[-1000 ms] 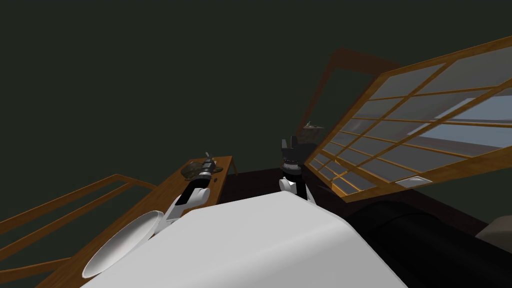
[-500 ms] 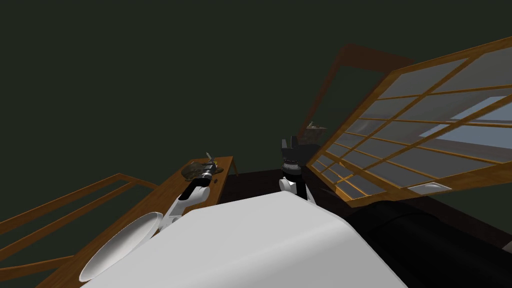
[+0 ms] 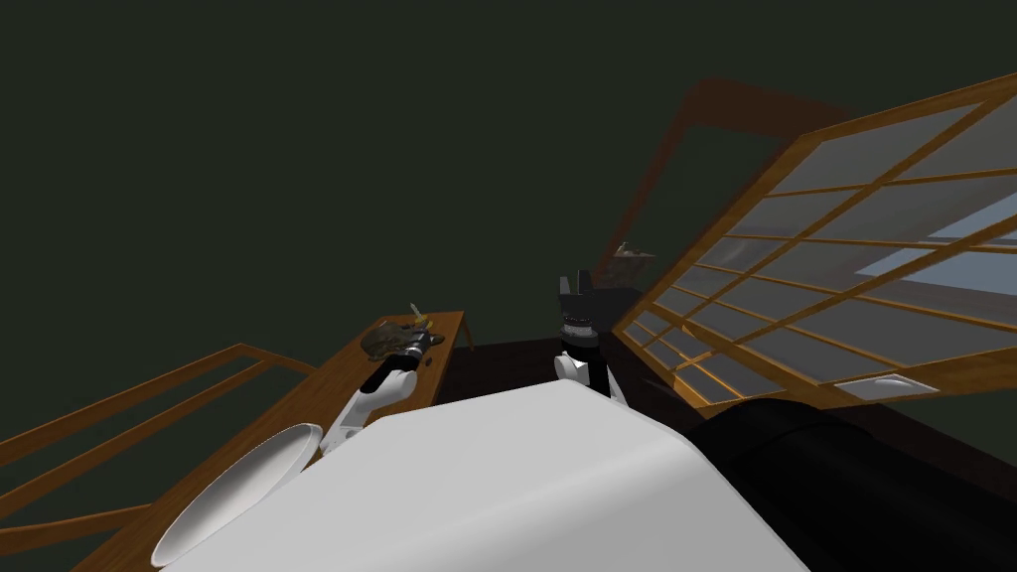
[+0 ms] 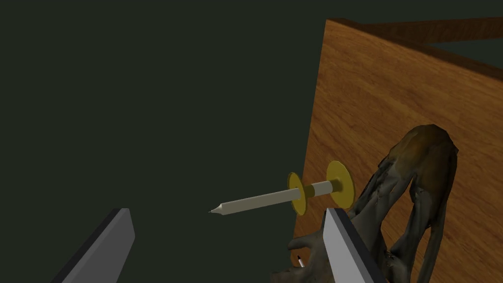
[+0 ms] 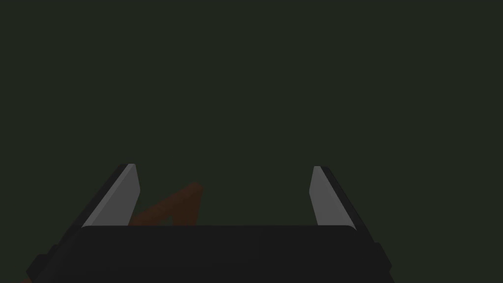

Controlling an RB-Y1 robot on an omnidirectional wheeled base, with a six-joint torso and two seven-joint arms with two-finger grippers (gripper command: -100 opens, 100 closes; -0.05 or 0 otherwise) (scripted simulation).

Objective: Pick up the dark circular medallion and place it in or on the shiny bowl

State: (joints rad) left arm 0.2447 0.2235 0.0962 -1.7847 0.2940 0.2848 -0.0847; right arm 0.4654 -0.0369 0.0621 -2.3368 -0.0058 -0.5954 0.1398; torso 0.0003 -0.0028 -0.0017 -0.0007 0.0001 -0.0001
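Left gripper [image 4: 227, 211] wide open, empty, just beside dark medallion [image 4: 422, 186] on table [image 4: 373, 108]. Grasp, lift, drop into bowl [image 3: 233, 487] all pending. Right gripper [image 5: 222, 168] open, empty.

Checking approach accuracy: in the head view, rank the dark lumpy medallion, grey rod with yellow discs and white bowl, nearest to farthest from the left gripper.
1. Dark lumpy medallion, beside the left gripper, fingers open.
2. Grey rod with yellow discs, just beyond; almost tied with it.
3. Shiny white bowl, far off at the wooden table's near end.
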